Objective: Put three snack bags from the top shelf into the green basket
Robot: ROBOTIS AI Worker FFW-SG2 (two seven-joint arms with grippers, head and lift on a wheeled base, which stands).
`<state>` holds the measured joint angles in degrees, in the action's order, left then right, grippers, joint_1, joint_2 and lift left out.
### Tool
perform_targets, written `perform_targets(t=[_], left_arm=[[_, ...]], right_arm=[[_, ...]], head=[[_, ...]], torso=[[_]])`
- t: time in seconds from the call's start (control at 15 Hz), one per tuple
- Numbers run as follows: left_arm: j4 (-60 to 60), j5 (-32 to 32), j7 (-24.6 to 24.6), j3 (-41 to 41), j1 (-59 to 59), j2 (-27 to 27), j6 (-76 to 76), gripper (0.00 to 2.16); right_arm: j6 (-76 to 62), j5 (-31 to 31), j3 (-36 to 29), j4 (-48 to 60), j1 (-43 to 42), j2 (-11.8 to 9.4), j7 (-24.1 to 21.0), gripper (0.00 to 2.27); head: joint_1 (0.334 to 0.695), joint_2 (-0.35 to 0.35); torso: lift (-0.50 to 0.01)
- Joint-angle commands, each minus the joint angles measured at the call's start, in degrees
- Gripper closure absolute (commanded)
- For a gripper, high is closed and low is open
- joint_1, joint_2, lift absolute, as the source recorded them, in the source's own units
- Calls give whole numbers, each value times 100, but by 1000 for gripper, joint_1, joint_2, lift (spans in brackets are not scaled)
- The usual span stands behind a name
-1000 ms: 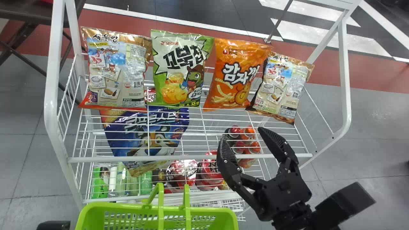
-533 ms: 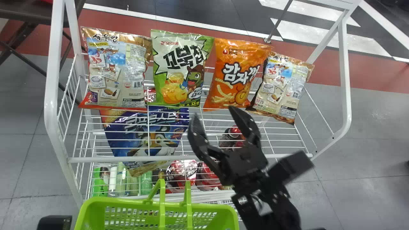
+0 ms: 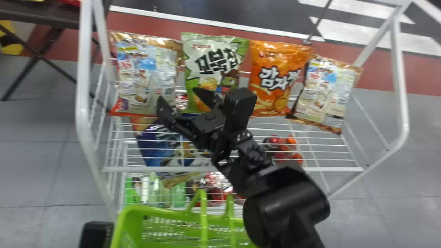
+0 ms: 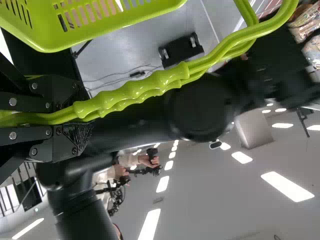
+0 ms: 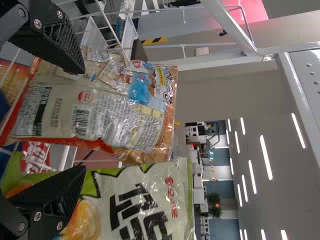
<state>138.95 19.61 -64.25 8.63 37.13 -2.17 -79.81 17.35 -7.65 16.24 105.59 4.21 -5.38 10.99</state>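
Observation:
My right gripper (image 3: 178, 97) is open in front of the top shelf, before the lower parts of the leftmost tan snack bag (image 3: 144, 75) and the green snack bag (image 3: 215, 60). To their right stand an orange snack bag (image 3: 275, 74) and another tan one (image 3: 325, 91). In the right wrist view, the tan bag (image 5: 100, 112) lies beyond my right gripper (image 5: 83, 119), with nothing held between the fingers. The green basket (image 3: 165, 215) is low at the front. In the left wrist view, my left gripper (image 4: 75, 116) is shut on the basket's handles (image 4: 130, 97).
The white wire rack has a front rail (image 3: 137, 169) and tall side posts (image 3: 84, 69). Below the top shelf are a blue bag (image 3: 155, 144), cans (image 3: 282, 148) and bottles (image 3: 155, 193). Part of my left arm (image 3: 96, 234) is at the lower left.
My right arm has swung left and slightly down from before the rack's right half, toward the leftmost bags. The head view has shifted slightly left, so the rack and basket stand farther right in it.

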Motion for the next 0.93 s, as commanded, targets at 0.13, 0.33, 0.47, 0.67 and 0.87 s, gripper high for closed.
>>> perform_targets(t=[0.13,0.33,0.47,0.67,0.87], left_arm=[[-26,-1,-18,-19,13,24,-66,1760],[-35,8,-18,-19,4,24,-83,1760],[-88,34,-35,-19,-31,6,-101,1760],[-132,69,-35,7,-136,6,-136,1760],[-193,104,-35,7,-198,-3,-206,1760]], right_arm=[[72,-140,213,-1067,-887,292,210,144],[600,-140,222,-1287,-1194,433,553,1166],[1285,-228,195,-970,-1133,433,764,2246],[2006,-334,142,-267,-913,292,826,2246],[2463,-527,-33,313,-720,11,861,2246]], head=[[695,-143],[695,-92],[695,-68],[695,-46],[695,-59]], torso=[[-45],[-45],[-45],[-45],[-45]])
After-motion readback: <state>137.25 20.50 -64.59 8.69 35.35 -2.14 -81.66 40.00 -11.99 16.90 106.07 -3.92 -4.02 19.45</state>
